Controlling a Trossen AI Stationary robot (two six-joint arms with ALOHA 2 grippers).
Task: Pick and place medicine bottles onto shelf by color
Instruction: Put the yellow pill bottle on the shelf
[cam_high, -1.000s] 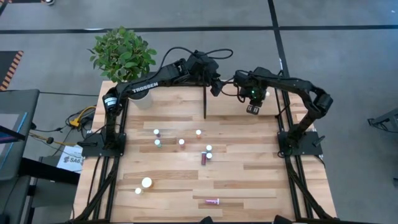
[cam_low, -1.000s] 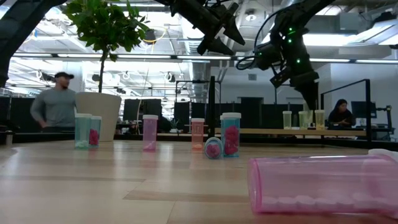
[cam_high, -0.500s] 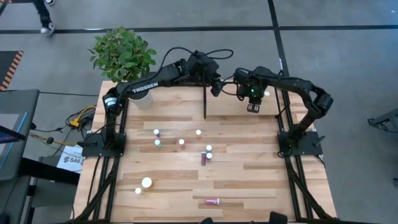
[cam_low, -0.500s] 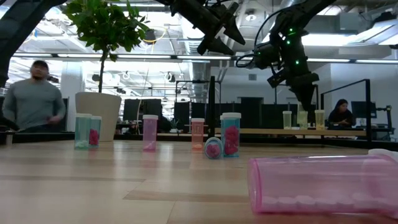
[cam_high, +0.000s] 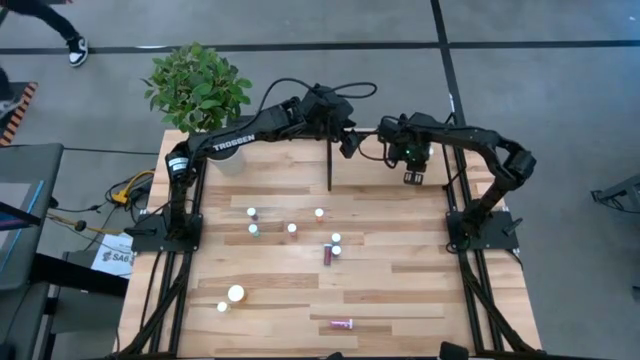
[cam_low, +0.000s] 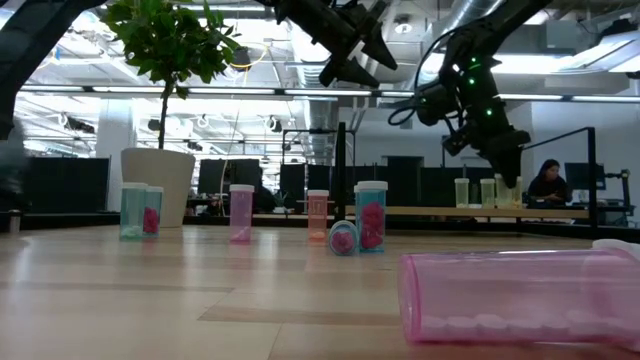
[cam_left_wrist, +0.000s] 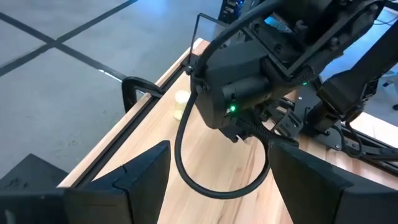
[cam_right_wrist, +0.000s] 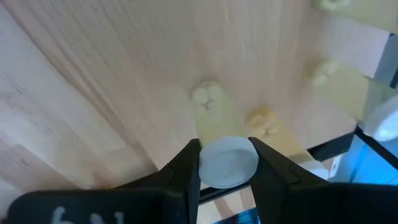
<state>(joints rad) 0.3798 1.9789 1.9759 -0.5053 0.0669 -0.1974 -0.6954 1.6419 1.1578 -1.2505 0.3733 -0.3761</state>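
My right gripper (cam_right_wrist: 225, 167) (cam_high: 411, 172) hangs over the shelf (cam_high: 375, 180) at the table's far right, shut on a pale yellow medicine bottle (cam_right_wrist: 214, 121) with a white cap. Three more yellow bottles (cam_right_wrist: 336, 84) (cam_low: 461, 192) stand on their bases on the shelf beside it. My left gripper (cam_left_wrist: 217, 186) (cam_high: 346, 138) waits open above the shelf's left end, pointing toward the right gripper, with nothing between its fingers. Several other bottles, pink, orange and teal (cam_low: 240, 213) (cam_high: 292, 228), stand or lie on the tabletop. My right gripper pinches the yellow bottle's white cap (cam_right_wrist: 211, 165) between its two fingers (cam_right_wrist: 186, 171), one on each side. The fingers come from above, pointing steeply down. The bottle hangs upright below them, base (cam_right_wrist: 208, 98) toward the shelf; whether the base touches the shelf, I cannot tell.
A potted plant (cam_high: 197, 85) stands at the far left corner. A black upright post (cam_high: 330, 165) marks the shelf's left end. A pink bottle (cam_low: 520, 295) lies on its side near the front edge. A person (cam_low: 548, 182) sits in the room beyond.
My right gripper has sunk a little toward the shelf, drifting slightly toward the table's right edge and rolling about its own axis, still shut on the yellow bottle. A person in the room behind has walked out of the low view.
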